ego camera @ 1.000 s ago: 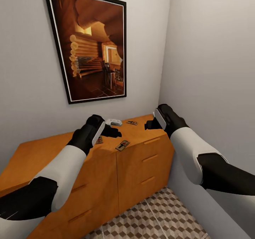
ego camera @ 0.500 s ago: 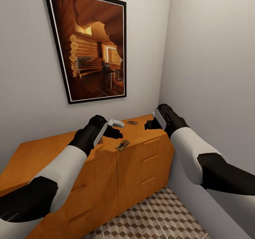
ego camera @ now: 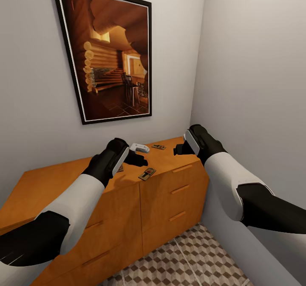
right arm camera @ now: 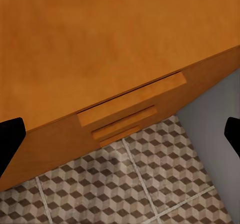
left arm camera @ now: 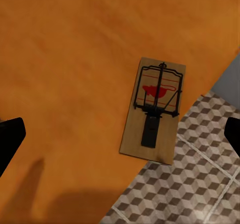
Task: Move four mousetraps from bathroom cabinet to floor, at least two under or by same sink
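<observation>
Soft even light; sharp renders; faint shadow on cabinet (left arm camera: 60, 59) top.
</observation>
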Controlling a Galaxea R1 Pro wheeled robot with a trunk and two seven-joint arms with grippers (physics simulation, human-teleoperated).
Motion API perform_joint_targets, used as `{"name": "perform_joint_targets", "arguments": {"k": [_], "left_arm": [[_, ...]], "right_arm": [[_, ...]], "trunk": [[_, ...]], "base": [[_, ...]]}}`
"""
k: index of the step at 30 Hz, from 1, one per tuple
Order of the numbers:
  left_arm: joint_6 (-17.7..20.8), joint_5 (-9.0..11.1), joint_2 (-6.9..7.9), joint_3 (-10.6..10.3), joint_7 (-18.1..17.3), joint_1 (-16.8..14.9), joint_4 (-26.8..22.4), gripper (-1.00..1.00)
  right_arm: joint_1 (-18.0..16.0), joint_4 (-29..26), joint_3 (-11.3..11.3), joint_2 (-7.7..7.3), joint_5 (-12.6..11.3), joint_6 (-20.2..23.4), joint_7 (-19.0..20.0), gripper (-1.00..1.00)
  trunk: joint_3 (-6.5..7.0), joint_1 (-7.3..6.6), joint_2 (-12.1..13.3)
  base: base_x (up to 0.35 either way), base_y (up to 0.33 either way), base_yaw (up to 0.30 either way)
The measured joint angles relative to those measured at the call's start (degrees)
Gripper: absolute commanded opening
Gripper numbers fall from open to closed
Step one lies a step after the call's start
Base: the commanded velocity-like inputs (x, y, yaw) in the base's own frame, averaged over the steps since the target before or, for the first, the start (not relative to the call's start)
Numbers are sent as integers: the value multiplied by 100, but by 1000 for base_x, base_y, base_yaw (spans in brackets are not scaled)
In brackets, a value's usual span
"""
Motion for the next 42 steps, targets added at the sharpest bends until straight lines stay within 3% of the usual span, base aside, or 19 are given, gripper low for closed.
{"name": "perform_joint_targets", "arguments": {"k": [42], "left_arm": [[-29,-55,-31,1,-13,0,9,100]], "right_arm": [[0,2,0,7,0,0,0,100]], "trunk": [[0,0,0]], "base": [[11,-6,0]]}}
